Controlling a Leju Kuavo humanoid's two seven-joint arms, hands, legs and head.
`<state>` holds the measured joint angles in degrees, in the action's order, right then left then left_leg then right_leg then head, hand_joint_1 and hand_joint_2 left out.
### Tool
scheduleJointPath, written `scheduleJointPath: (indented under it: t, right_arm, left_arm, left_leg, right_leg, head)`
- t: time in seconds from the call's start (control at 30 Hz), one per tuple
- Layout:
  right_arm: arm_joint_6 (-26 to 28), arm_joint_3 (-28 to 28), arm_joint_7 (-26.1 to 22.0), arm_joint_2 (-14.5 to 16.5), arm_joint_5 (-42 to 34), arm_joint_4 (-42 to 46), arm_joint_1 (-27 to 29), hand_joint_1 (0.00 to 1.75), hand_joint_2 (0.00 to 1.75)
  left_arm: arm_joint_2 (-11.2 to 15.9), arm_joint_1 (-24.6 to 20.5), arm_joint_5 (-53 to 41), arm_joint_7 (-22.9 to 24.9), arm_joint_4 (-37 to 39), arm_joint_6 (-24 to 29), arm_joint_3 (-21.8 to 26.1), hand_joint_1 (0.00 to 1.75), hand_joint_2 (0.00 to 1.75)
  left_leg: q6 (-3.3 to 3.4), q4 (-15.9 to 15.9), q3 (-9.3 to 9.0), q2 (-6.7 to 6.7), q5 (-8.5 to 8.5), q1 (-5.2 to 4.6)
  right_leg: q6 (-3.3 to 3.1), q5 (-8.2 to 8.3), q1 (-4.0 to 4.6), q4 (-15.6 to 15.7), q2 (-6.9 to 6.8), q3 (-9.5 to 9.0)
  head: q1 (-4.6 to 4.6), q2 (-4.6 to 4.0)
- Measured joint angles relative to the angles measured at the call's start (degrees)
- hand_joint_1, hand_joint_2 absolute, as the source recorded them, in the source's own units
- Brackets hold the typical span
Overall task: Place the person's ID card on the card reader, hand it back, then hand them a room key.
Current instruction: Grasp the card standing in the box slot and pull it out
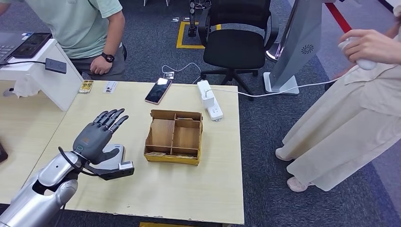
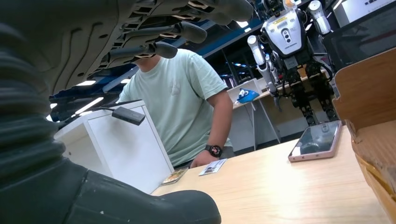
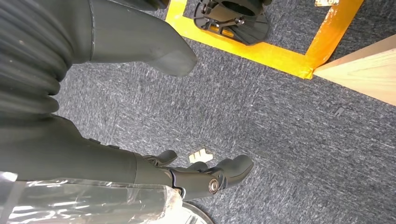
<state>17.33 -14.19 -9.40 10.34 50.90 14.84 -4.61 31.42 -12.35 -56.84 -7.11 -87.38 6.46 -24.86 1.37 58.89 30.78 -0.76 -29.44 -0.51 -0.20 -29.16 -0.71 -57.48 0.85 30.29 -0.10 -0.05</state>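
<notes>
My left hand (image 1: 97, 137) hovers above the near-left part of the wooden table (image 1: 198, 189), fingers spread apart and pointing toward the far edge, nothing held in it; the left wrist view shows the same, fingers (image 2: 187, 30) stretched out and holding nothing. My right hand (image 3: 140, 46) hangs down beside the table with the carpet under it, thumb and fingers apart and nothing between them. The two cards I take to be the task's own lie at the far-left edge of the table, right in front of the person in the green shirt (image 1: 80, 23): a yellowish card (image 1: 86, 86) and, just beside it, a white card (image 1: 110, 87). I cannot tell from here which is the ID card and which might be a room key. Under my left hand there is a flat white-grey device (image 1: 116, 165), which I judge to be the card reader, though my hand covers much of it. Nothing lies on the part of it that I can see. So as I read it, the task is at its very start: no card is in my hand, none is on the reader, and the reading, the handing back and the giving of a key are all left to do. The wooden box (image 1: 173, 137) with compartments stands mid-table, a phone (image 1: 158, 90) and a power strip (image 1: 210, 99) beyond it, well apart from my hand.
</notes>
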Motion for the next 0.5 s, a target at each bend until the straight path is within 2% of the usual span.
scheduleJointPath:
  t: [0.3, 0.5]
  right_arm:
    - [-0.07, 0.03, 0.00, 0.00, -0.16, 0.00, 0.00, 0.00, 1.75]
    - [0.31, 0.01, -0.09, -0.04, -1.20, -0.02, 0.19, 0.00, 1.75]
  left_arm:
    - [-1.60, -0.87, -0.08, 0.48, 1.15, 0.04, -0.05, 0.00, 1.75]
    - [0.19, 2.13, 1.02, 1.42, 0.41, 1.07, 0.67, 0.00, 1.75]
  left_leg:
    - [0.00, 0.00, 0.01, 0.00, 0.00, 0.00]
    - [0.00, 0.00, 0.02, 0.05, -0.01, 0.01]
  right_leg:
    - [0.00, 0.00, 0.00, 0.00, 0.01, -0.01]
    - [-0.01, -0.01, 0.00, 0.00, 0.07, 0.00]
  head:
    - [0.01, 0.00]
    - [0.01, -0.01]
